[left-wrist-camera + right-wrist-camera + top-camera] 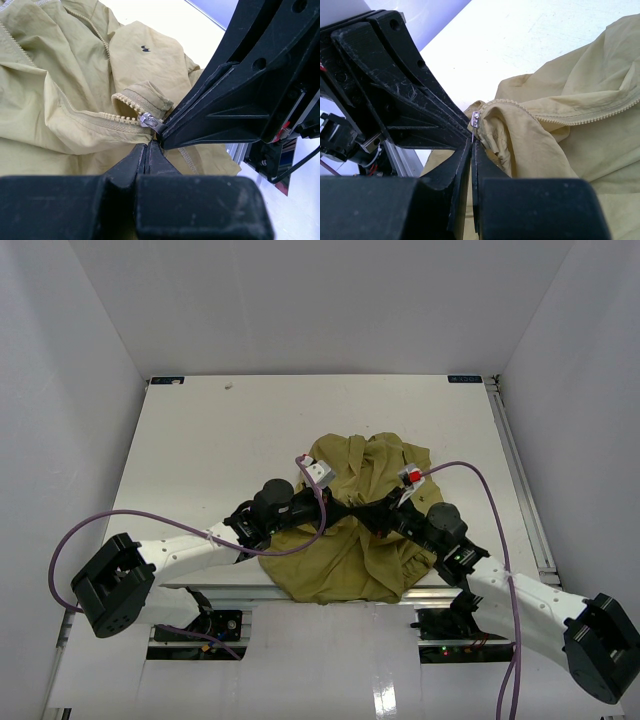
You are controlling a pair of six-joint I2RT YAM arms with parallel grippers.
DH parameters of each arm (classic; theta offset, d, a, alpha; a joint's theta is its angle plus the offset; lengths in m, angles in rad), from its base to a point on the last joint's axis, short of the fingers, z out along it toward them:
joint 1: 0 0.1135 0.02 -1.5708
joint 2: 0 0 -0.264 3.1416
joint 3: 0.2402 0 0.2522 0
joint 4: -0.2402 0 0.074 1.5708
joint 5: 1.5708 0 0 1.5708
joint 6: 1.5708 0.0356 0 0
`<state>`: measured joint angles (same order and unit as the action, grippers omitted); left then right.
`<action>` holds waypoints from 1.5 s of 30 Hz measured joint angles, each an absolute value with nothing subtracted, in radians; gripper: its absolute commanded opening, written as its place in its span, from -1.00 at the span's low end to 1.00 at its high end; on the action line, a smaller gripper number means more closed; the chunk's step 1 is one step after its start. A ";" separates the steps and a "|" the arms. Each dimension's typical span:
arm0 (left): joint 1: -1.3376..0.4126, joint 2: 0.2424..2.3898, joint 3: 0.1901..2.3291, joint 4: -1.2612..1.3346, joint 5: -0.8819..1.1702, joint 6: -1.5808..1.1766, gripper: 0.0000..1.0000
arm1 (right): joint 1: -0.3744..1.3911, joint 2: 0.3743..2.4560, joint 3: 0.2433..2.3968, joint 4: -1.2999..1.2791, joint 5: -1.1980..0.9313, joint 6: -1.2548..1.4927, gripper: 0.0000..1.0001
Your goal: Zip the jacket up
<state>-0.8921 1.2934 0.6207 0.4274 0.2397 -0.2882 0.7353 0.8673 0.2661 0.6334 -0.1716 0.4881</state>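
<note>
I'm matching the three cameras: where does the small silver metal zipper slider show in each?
Top external: not discernible, too small against the olive-yellow fabric jacket.
Left wrist: silver metal zipper slider at centre.
Right wrist: slider centre-left, just above the right gripper.
Shared landmark: the jacket's zipper teeth.

You see jacket (345, 540): mustard-khaki, plain; zipper teeth (107, 119) same shade; tiny dark logo (144, 48). Zipper slider (148, 120): silver. Left tool (148, 146), right tool (471, 145): black, scuffed grey. Left arm (185, 552), right arm (520, 595): white, black joints. Cables (90, 525): purple. Surface (220, 440): white.
</note>
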 measured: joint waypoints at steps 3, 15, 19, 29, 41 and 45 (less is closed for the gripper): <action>-0.892 1.293 0.619 0.427 0.231 -0.283 -1.00 | 0.736 0.883 0.266 0.645 -0.165 0.497 -0.85; -0.901 1.294 0.615 0.426 0.192 -0.271 -1.00 | 0.736 0.899 0.272 0.655 -0.155 0.527 -0.53; -0.907 1.294 0.615 0.403 0.190 -0.276 -1.00 | 0.736 0.846 0.272 0.655 -0.155 0.538 -0.55; -0.907 1.271 0.615 0.309 0.191 -0.290 -1.00 | 0.736 0.698 0.345 0.374 -0.167 0.440 -0.39; -0.896 1.207 0.628 0.219 0.281 -0.298 -1.00 | 0.736 0.916 0.717 0.092 -0.222 0.001 0.30; -0.881 1.204 0.628 0.195 0.310 -0.302 -1.00 | 0.736 0.923 0.718 0.035 -0.224 -0.186 0.35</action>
